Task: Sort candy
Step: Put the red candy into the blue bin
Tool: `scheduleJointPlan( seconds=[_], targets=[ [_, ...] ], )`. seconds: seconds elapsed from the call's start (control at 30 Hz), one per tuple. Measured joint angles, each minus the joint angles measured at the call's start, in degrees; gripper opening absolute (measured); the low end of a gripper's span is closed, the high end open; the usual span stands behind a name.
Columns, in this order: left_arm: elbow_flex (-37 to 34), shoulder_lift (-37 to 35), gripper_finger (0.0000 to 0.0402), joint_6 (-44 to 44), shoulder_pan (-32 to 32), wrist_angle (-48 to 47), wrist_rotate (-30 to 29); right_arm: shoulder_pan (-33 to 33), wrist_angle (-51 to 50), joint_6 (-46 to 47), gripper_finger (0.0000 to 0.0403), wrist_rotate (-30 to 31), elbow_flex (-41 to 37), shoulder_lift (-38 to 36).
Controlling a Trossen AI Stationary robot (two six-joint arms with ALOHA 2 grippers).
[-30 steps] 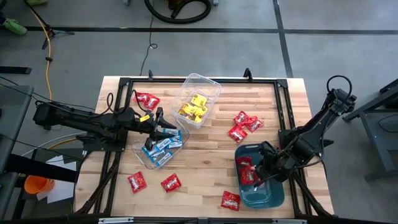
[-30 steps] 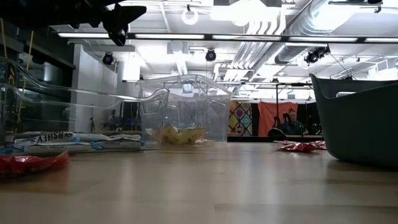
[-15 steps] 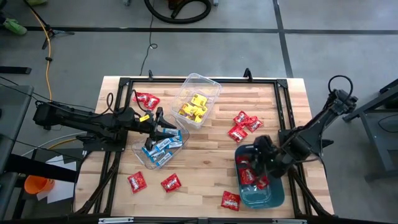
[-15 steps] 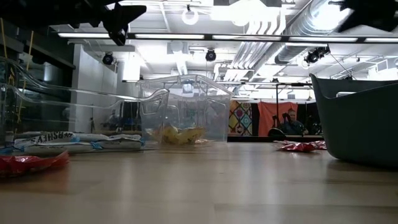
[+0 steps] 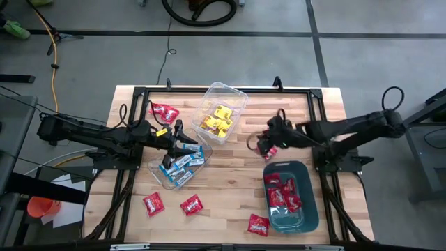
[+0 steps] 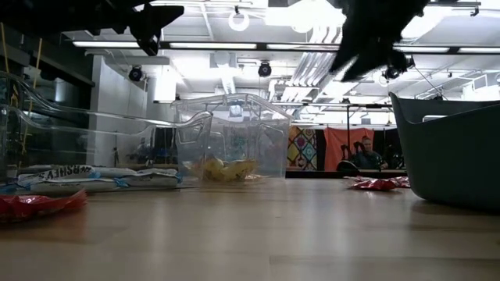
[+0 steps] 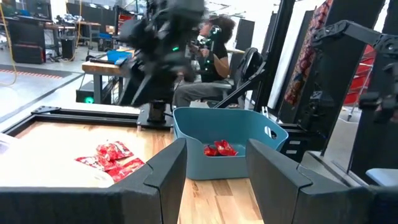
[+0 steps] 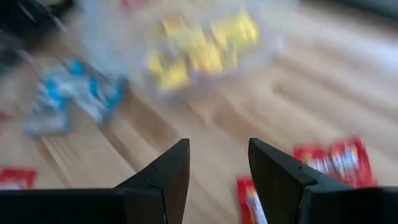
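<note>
My right gripper (image 5: 260, 143) is open and empty, in the air over a cluster of red candy packets (image 5: 273, 139) lying flat on the table right of centre; they also show in the right wrist view (image 8: 330, 159). My left gripper (image 5: 196, 147) is open and empty, held over the clear tub (image 5: 178, 167) of blue-and-white packets. A second clear tub (image 5: 223, 111) holds yellow packets. The teal bin (image 5: 309, 202) holds several red packets (image 5: 282, 194). Single red packets lie at the far left (image 5: 165, 111) and near the front edge (image 5: 153, 203), (image 5: 191, 204), (image 5: 258, 224).
A black metal frame (image 5: 209, 90) runs around the tabletop. Bare wood lies between the two clear tubs and the teal bin. The low view shows the teal bin's wall (image 6: 453, 156) close at the right. A person sits in the room beyond the table (image 7: 214, 53).
My right gripper has risen out of the teal bin and swung toward the table's far edge and a little left, its arm stretching out, until it is above the red packet cluster. The left arm has kept still.
</note>
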Motion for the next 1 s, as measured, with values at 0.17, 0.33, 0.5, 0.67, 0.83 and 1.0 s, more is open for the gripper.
scheduleJointPlan(
  seconds=[0.17,0.33,0.5,0.67,0.83,1.0],
  targets=[
    [0.0,0.0,0.0154,0.0,0.0,-0.3,0.0,-7.3,-5.2,-1.0,0.0158,-14.7,0.0,6.2],
    [0.0,0.0,0.0154,-0.1,0.0,-0.4,0.0,-8.7,-6.7,-2.5,0.0158,-19.1,0.0,15.8],
    [0.0,0.0,0.0154,-1.0,0.0,-0.4,0.0,-8.7,-7.2,-6.2,0.0158,-24.7,0.0,24.4],
    [0.0,0.0,0.0154,-1.0,0.0,-0.5,0.0,-8.7,-7.6,-8.5,0.0158,-24.4,0.1,29.9],
    [0.0,0.0,0.0154,-1.0,0.0,-0.5,0.0,-8.5,-7.7,-8.6,0.0158,-22.6,0.3,31.1],
    [0.0,0.0,0.0154,-1.0,0.0,-0.5,0.0,-8.5,-7.3,-8.9,0.0155,-21.3,0.2,31.2]
  ],
)
